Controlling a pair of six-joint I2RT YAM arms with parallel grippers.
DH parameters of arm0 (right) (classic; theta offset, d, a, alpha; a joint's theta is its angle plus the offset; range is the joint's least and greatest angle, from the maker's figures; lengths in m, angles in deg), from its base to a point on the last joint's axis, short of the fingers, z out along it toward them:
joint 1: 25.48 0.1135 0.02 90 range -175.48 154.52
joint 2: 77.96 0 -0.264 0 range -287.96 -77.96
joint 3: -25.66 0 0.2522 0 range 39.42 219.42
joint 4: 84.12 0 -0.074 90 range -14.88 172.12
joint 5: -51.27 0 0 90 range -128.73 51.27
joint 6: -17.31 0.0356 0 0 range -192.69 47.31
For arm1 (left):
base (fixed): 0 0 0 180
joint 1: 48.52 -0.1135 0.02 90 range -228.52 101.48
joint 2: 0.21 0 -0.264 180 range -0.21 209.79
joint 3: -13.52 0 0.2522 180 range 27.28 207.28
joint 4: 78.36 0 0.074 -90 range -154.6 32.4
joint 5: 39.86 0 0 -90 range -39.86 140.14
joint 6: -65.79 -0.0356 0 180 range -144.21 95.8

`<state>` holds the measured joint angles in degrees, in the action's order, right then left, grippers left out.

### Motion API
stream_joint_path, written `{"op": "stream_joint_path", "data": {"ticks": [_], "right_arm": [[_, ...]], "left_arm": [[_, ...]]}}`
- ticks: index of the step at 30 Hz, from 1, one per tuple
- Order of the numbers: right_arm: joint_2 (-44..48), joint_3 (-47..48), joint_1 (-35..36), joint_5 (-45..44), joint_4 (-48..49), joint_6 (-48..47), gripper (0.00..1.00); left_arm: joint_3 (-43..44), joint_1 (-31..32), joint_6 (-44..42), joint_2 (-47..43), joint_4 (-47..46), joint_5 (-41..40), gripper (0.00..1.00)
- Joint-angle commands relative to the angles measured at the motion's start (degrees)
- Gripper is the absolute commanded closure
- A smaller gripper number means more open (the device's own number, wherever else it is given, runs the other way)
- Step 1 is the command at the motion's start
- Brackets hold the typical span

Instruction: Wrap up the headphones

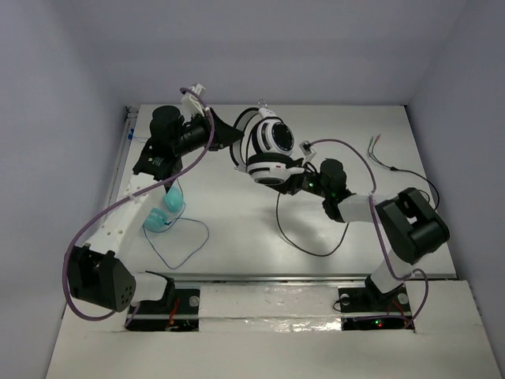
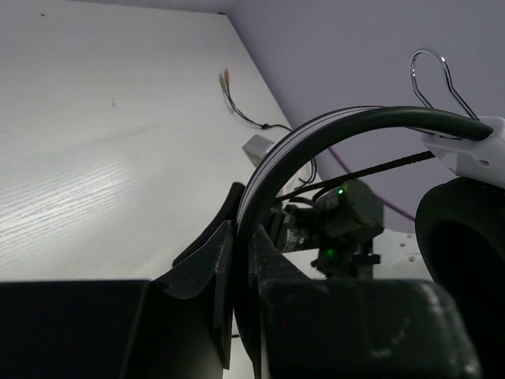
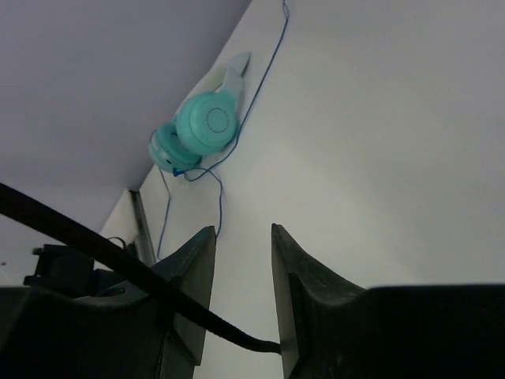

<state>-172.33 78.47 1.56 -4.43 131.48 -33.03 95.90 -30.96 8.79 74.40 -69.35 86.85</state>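
Observation:
The black-and-white headphones [image 1: 268,148] hang above the back middle of the table. My left gripper [image 1: 237,144] is shut on their headband; in the left wrist view the jaws [image 2: 243,229] pinch the curved band [image 2: 316,138], with a black earcup [image 2: 465,237] at the right. The thin black cable [image 1: 304,246] drops from the headphones and loops on the table. Its plugs [image 1: 373,142] lie at the back right. My right gripper [image 1: 304,183] sits just below the lower earcup. It is open [image 3: 242,233], and the cable [image 3: 79,237] crosses its left finger and runs low between the jaws.
A small teal object [image 1: 164,212] with a thin blue cord [image 1: 185,245] lies at the left, also in the right wrist view [image 3: 207,122]. Purple robot cables [image 1: 126,207] arc over both arms. Grey walls close in the table on three sides.

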Motion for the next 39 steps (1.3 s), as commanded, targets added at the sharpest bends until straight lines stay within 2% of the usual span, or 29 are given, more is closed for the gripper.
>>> {"op": "stream_joint_path", "data": {"ticks": [1, 4, 9, 12, 16, 19, 20, 23, 27, 30, 31, 33, 34, 36, 37, 39], "right_arm": [[-3.6, 0.0, -0.1, 4.4, 16.6, 5.6, 0.59], [-7.0, 1.0, 1.2, 6.4, 21.3, 9.1, 0.60], [-9.0, 0.3, 5.5, 6.7, 20.7, 9.9, 0.61], [-9.0, -1.1, 9.7, 5.0, 17.8, 9.6, 0.61], [-8.6, -3.6, 15.7, -1.5, 14.7, 10.3, 0.61], [-6.4, -7.1, 19.2, -3.6, 15.4, 12.0, 0.60], [-5.4, -8.0, 19.9, -4.0, 14.8, 12.0, 0.61], [-0.9, -9.9, 22.3, -5.5, 9.0, 10.8, 0.61], [4.1, -13.3, 23.6, -3.6, 5.3, 9.7, 0.68], [11.0, -14.6, 25.9, -3.6, -3.0, 7.7, 0.73], [13.3, -14.3, 27.1, -5.1, -11.0, 6.8, 0.78], [20.8, -12.6, 27.6, -7.5, -20.5, 3.1, 0.84], [23.3, -10.1, 28.5, -10.2, -29.9, 1.7, 0.91], [30.4, -6.9, 28.5, -13.2, -39.0, -2.3, 1.00], [32.5, -3.5, 28.5, -16.3, -46.6, -3.5, 1.00], [36.6, 0.7, 28.5, -18.1, -53.8, -7.4, 1.00]], "left_arm": [[4.2, 0.1, 8.2, -1.8, -9.0, -0.4, 1.00], [4.6, 0.1, 9.3, -2.4, -8.3, -5.1, 1.00], [4.9, 0.1, 10.1, -4.5, -7.4, -15.7, 1.00], [5.2, 0.1, 11.0, -5.1, -7.5, -21.3, 1.00], [5.7, 0.1, 10.6, -5.3, -6.6, -29.6, 1.00], [5.6, 0.1, 9.5, -4.3, -5.4, -34.9, 1.00], [5.6, 0.1, 8.8, -4.0, -4.4, -39.3, 1.00], [4.2, 0.1, 7.1, -3.3, -4.1, -44.1, 1.00], [2.7, 0.1, 5.3, -1.0, -2.4, -47.4, 1.00], [1.1, 0.1, 3.9, -0.3, -0.9, -52.6, 1.00], [0.5, 0.1, 3.7, -0.5, -0.5, -53.9, 1.00], [-0.8, 1.6, 3.0, -0.7, 0.1, -57.6, 1.00], [-1.1, 2.2, 2.1, -0.8, 1.5, -59.3, 1.00], [-2.4, 4.2, 0.9, -0.9, 3.5, -63.6, 1.00], [-3.1, 4.9, 0.1, -1.2, 3.8, -64.8, 1.00], [-5.0, 7.2, -0.7, -1.1, 4.7, -68.3, 1.00]]}}
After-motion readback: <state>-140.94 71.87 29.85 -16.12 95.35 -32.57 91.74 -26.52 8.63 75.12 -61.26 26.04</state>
